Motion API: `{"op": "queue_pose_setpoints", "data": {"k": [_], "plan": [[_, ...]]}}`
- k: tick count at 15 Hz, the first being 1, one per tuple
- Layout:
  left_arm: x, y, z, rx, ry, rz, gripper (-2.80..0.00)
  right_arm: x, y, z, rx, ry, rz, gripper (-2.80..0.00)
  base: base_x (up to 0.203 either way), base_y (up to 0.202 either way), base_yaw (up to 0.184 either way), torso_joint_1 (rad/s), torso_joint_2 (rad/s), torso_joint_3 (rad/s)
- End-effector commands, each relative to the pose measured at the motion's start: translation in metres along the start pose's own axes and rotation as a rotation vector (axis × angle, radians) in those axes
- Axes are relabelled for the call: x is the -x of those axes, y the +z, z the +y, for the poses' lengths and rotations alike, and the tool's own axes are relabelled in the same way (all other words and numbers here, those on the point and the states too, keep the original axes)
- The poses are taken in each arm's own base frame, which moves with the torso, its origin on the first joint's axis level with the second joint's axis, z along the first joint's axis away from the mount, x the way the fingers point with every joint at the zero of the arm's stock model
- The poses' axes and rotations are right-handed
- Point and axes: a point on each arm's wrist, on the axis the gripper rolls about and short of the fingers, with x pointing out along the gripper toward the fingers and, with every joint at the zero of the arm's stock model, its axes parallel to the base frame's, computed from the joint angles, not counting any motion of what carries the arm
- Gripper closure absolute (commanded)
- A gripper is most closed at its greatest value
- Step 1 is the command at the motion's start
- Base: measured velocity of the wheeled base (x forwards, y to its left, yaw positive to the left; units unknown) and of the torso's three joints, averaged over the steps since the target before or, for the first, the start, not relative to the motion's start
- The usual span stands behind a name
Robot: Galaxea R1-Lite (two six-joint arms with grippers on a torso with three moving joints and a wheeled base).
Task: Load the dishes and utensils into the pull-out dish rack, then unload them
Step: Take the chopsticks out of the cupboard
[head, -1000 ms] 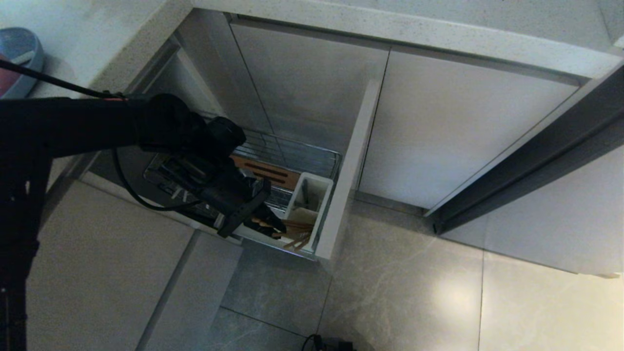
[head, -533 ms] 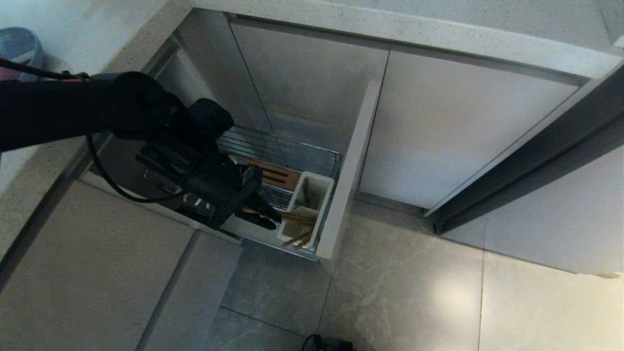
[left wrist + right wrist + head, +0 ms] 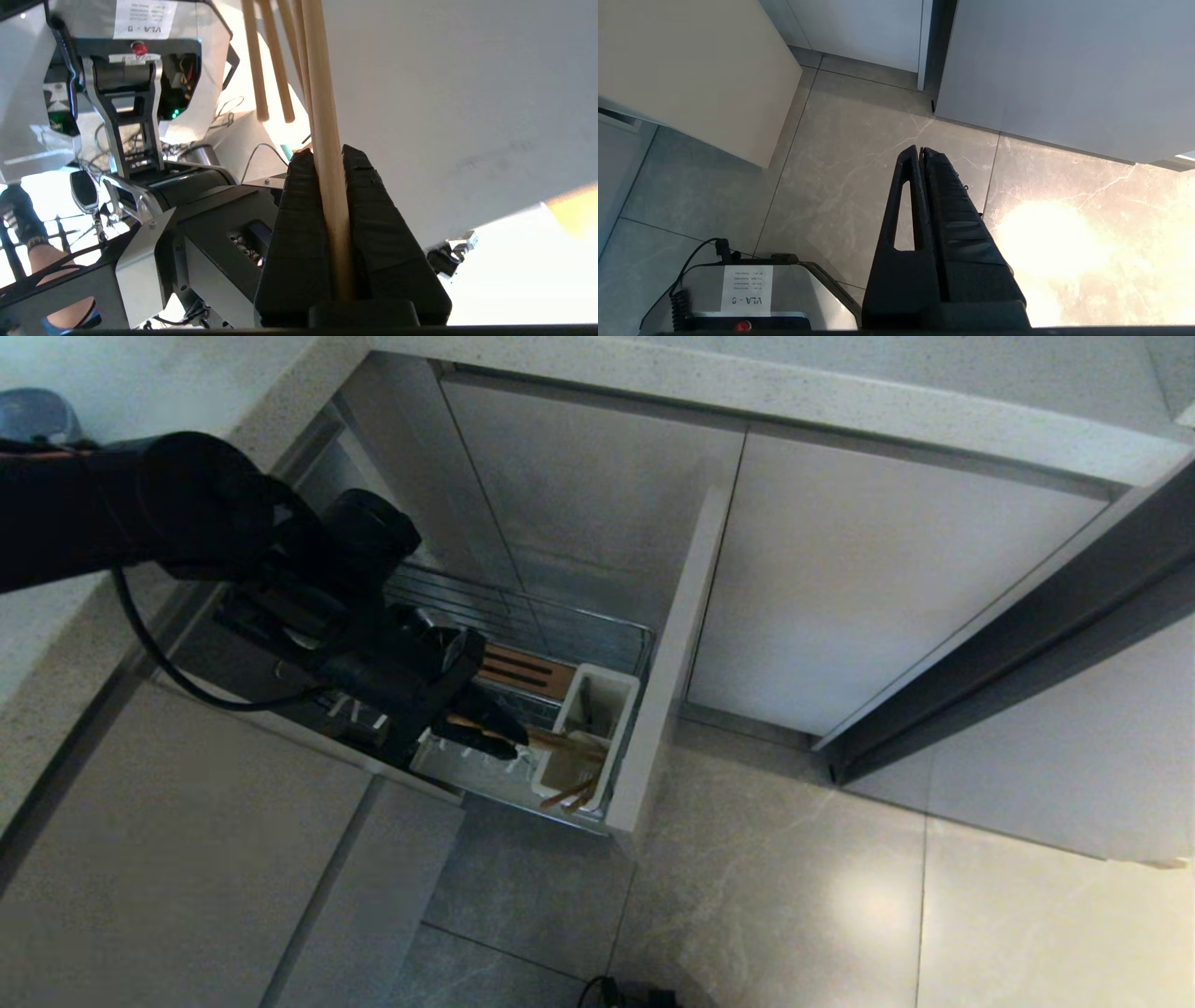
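The pull-out dish rack (image 3: 597, 633) stands drawn out of the cabinet, with its wooden strip (image 3: 519, 673), white caddy (image 3: 592, 735) and beige front panel (image 3: 674, 663). My left gripper (image 3: 487, 730) hangs over the rack beside the caddy, shut on light-brown chopsticks (image 3: 560, 743) that slant into the caddy. The left wrist view shows this gripper (image 3: 327, 154) clamping several chopsticks (image 3: 322, 70); two more (image 3: 261, 70) run beside them with their ends free. On the counter at far left, only an edge of the blue plate (image 3: 26, 413) shows. The pink bowl is hidden. My right gripper (image 3: 921, 150) is shut and empty over the floor.
Closed beige cabinet doors (image 3: 868, 579) stand right of the rack, under the speckled countertop (image 3: 747, 383). A dark door frame (image 3: 1018, 653) slants at the right. Grey floor tiles (image 3: 747, 896) lie in front. The robot's base (image 3: 742, 294) sits under the right arm.
My left arm has risen and drawn back toward the counter, pulling the gripped chopsticks partly up out of the caddy. More of the rack's floor and white pegs now shows.
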Motion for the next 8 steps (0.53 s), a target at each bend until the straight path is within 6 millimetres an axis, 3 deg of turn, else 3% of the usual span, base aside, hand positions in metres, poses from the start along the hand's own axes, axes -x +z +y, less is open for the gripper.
{"op": "queue_pose_setpoints", "data": {"k": [1, 8], "plan": [[0.017, -0.012, -0.006, -0.019, -0.02, -0.025, 0.0, 0.0, 0.0, 0.0, -0.001, 0.0, -0.001, 0.0, 0.0, 0.0, 0.0, 0.0, 0.0, 0.0], [0.044, -0.032, -0.012, -0.037, -0.03, -0.06, 0.0, 0.0, 0.0, 0.0, -0.001, 0.002, -0.001, 0.0, 0.0, 0.0, 0.0, 0.0, 0.0, 0.0]]}}
